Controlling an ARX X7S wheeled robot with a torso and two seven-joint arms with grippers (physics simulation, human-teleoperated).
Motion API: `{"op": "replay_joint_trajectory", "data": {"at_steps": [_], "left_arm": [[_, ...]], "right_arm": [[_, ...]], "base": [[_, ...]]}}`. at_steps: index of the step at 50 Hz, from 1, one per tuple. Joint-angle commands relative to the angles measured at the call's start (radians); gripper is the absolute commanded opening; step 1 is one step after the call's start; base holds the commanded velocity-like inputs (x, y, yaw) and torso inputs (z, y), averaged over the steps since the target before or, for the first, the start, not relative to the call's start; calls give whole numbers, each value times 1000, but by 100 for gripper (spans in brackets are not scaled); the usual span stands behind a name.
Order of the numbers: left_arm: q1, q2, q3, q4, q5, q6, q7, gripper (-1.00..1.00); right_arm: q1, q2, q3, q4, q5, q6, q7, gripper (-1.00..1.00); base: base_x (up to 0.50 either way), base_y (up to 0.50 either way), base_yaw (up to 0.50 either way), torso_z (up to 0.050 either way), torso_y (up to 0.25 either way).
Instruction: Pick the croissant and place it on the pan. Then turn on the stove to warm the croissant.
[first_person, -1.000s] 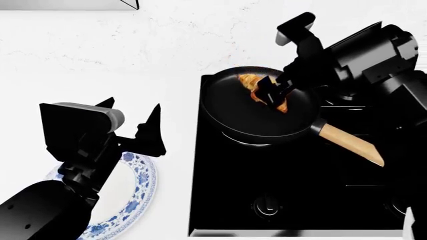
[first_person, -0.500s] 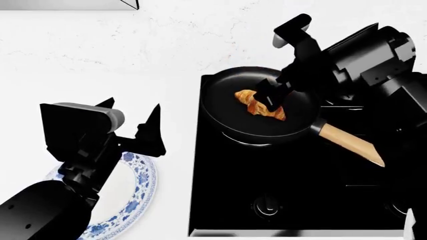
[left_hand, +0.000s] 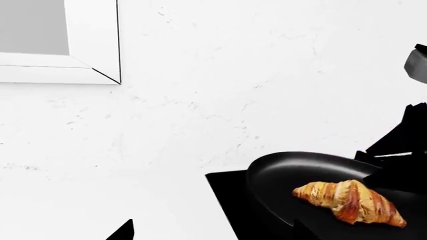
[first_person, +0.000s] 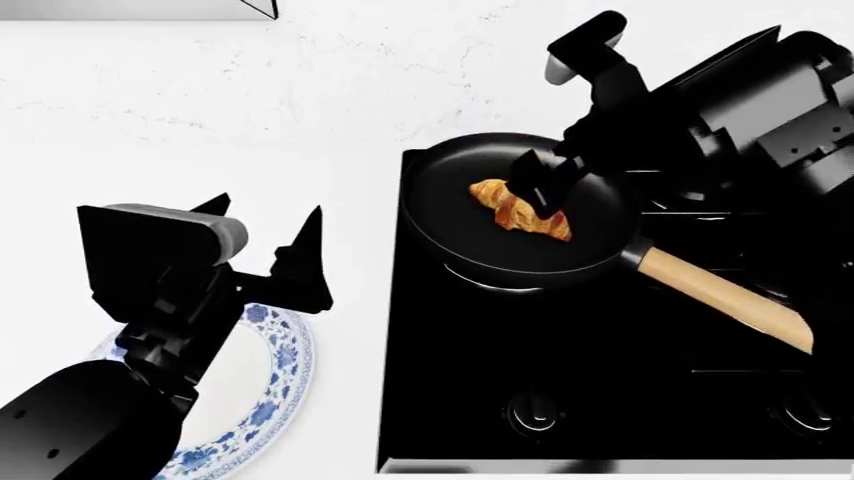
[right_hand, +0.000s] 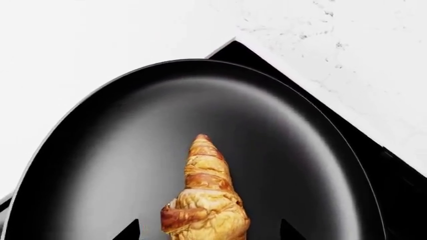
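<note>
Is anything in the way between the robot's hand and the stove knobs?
Nothing visible blocks it. The croissant already lies in the pan. The right gripper hangs above it, open. Bare stove top lies between it and the front knob.

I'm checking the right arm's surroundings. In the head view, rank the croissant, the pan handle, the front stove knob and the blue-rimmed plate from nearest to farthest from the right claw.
From the right claw:
1. Croissant, in the pan directly under the claw.
2. Pan handle, toward the robot's right.
3. Stove knob, on the cooktop's front edge.
4. Plate, on the counter at the far left.
</note>
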Motion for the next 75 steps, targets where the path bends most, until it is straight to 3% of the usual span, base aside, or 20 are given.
{"op": "replay_joint_trajectory", "data": {"at_steps": [1, 14, 30, 43, 52, 75], "left_arm": [[-3, 1, 2, 8, -7, 3, 0, 100], [13, -6, 1, 33, -17, 6, -5, 100], [16, -12, 0, 50, -27, 5, -14, 100], [35, -17, 1, 73, -41, 8, -15, 100], [45, -20, 5, 78, -42, 16, -6, 100], [37, -21, 36, 94, -54, 10, 8, 100]], "right_arm": [[-3, 72, 32, -190, 55, 113, 97, 100], [-29, 166, 146, -444, 190, 291, 314, 100], [-103, 266, 351, -754, 424, 492, 684, 100], [-177, 272, 537, -914, 768, 616, 1146, 100], [-190, 292, 524, -960, 1111, 573, 1518, 100], [-202, 351, 399, -1248, 1569, 200, 2056, 100]], "base": [[0, 0, 0, 0, 0], [0, 0, 0, 0, 0], [0, 0, 0, 0, 0], [0, 0, 0, 0, 0], [0, 0, 0, 0, 0], [0, 0, 0, 0, 0]]}}
